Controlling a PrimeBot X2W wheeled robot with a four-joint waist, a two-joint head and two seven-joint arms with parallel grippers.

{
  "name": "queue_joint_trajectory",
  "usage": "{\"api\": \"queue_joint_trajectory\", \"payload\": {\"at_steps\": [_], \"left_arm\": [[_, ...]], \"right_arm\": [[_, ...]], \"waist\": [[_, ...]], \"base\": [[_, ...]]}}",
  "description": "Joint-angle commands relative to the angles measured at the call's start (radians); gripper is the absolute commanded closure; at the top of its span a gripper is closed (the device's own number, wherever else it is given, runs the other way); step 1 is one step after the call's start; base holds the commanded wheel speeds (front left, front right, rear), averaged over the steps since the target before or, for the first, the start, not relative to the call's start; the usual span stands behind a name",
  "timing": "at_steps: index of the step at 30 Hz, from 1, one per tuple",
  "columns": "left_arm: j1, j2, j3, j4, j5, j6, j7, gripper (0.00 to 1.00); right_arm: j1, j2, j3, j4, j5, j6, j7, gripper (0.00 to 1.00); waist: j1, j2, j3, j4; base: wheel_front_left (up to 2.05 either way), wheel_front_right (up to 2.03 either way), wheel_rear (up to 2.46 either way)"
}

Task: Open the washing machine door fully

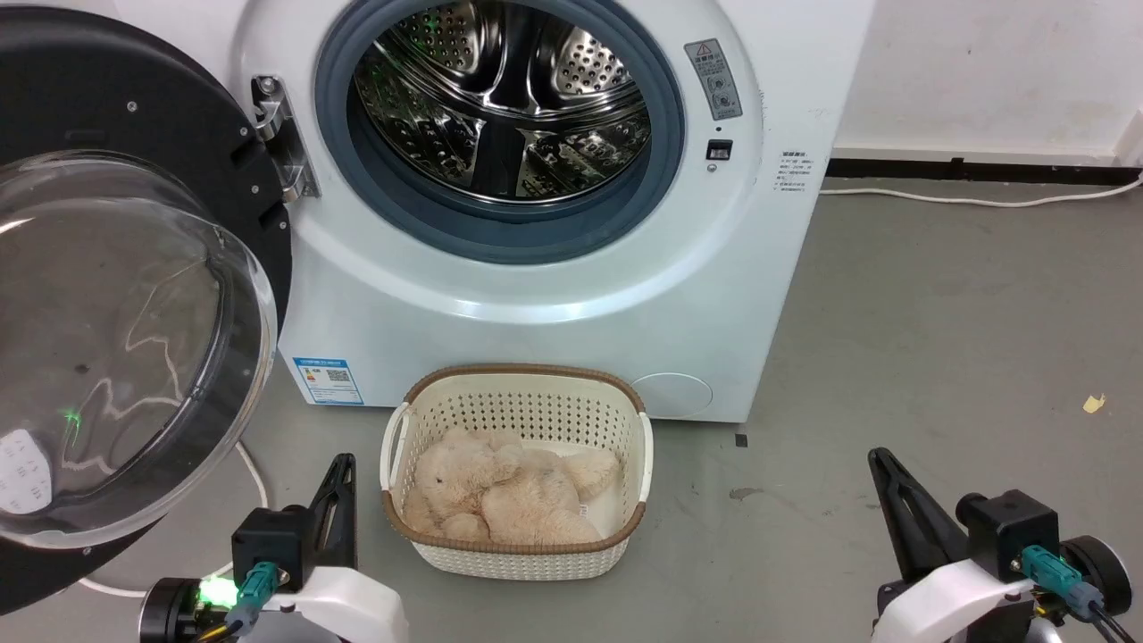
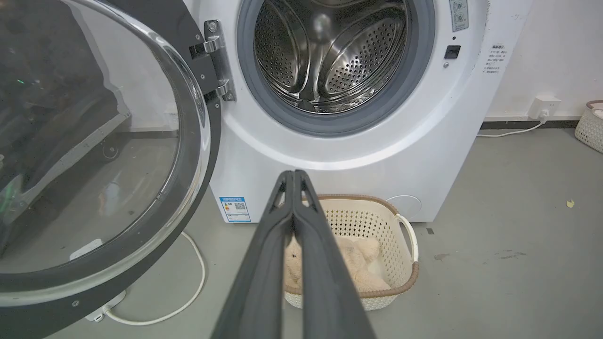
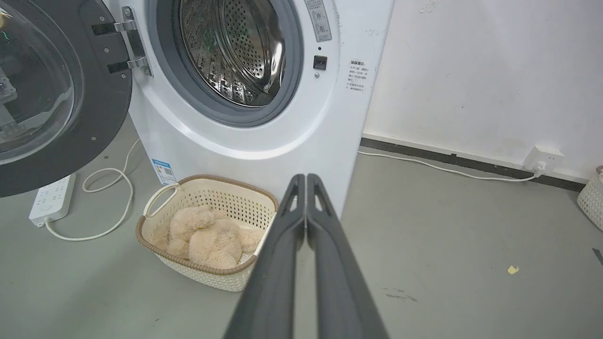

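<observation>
The washing machine door [image 1: 125, 313] stands swung wide at the far left, black ring and clear glass bowl facing outward, hanging on the metal hinge [image 1: 279, 143] beside the open steel drum [image 1: 500, 98]. Below it the left gripper [image 1: 342, 466] hovers over the floor [image 1: 938, 357], jaws pressed together on nothing. A cream laundry basket [image 1: 522, 554] holding a beige plush toy [image 1: 509, 496] sits before the washing machine [image 1: 536, 304]. Farther right, the right gripper [image 1: 881, 460] has its jaws together, empty
</observation>
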Motion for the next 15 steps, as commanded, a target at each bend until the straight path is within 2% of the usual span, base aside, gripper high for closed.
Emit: {"api": "queue_joint_trajectory", "payload": {"at_steps": [1, 15], "left_arm": [[-0.015, 0.000, 0.002, -0.004, 0.003, -0.005, 0.000, 1.00], [-0.015, -0.001, 0.002, -0.004, 0.003, -0.005, 0.000, 1.00]], "right_arm": [[-0.012, 0.000, 0.000, -0.005, -0.008, 0.001, 0.000, 1.00], [-0.012, 0.000, 0.000, -0.005, -0.008, 0.001, 0.000, 1.00]], "waist": [[0.0000, 0.0000, 0.000, 0.000], [0.0000, 0.0000, 0.000, 0.000]], "base": [[0.00, 0.00, 0.00], [0.00, 0.00, 0.00]]}}
